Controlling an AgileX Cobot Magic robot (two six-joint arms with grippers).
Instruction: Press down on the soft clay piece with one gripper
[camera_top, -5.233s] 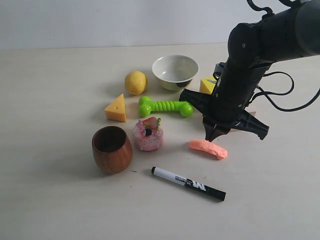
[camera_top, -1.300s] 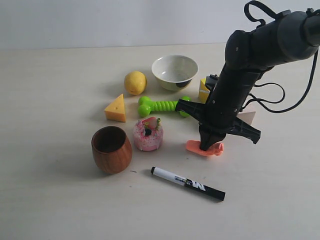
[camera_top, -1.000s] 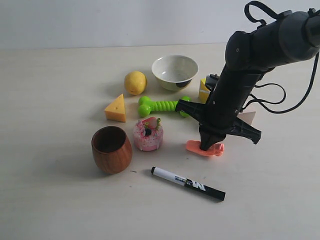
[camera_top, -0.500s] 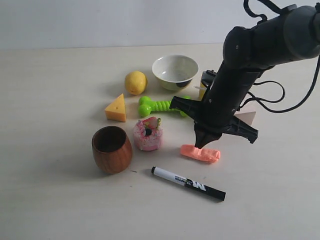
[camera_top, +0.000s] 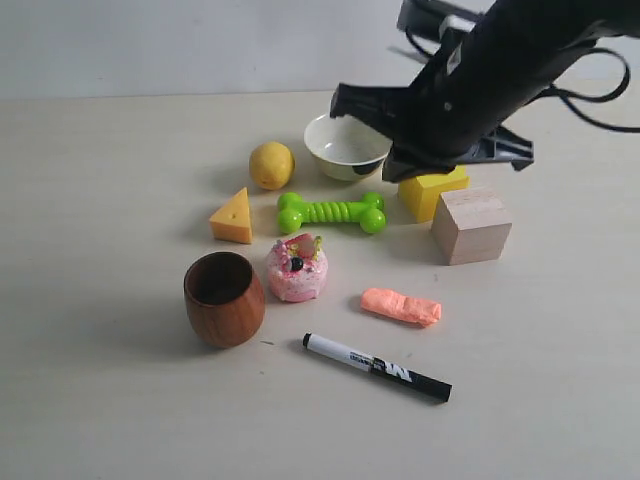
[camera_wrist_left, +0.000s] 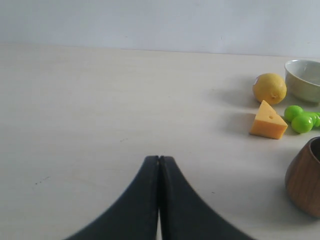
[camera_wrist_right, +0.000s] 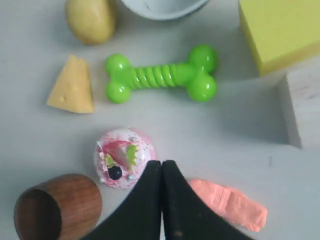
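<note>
Since its two black fingers lie pressed flat together with nothing between them, the right gripper (camera_wrist_right: 161, 167) makes one blunt point fit for pushing. In the exterior view it hangs high above the table, over the yellow block (camera_top: 432, 190), and touches nothing. The soft clay piece (camera_wrist_right: 227, 204) lies flat on the table well below those tips and a little off to one side of them, on the side away from the cake toy (camera_wrist_right: 122, 159) and the wooden cup (camera_wrist_right: 57, 205). Its long axis runs roughly the way the marker (camera_top: 376, 367) lies, across the line of the closed fingers rather than along it. Another press would call for a drop with a small shift toward the lump's middle. The left gripper (camera_wrist_left: 159, 160), its fingers also closed on nothing, is over bare table with no clay in its view, so the right arm is much the nearer.
</note>
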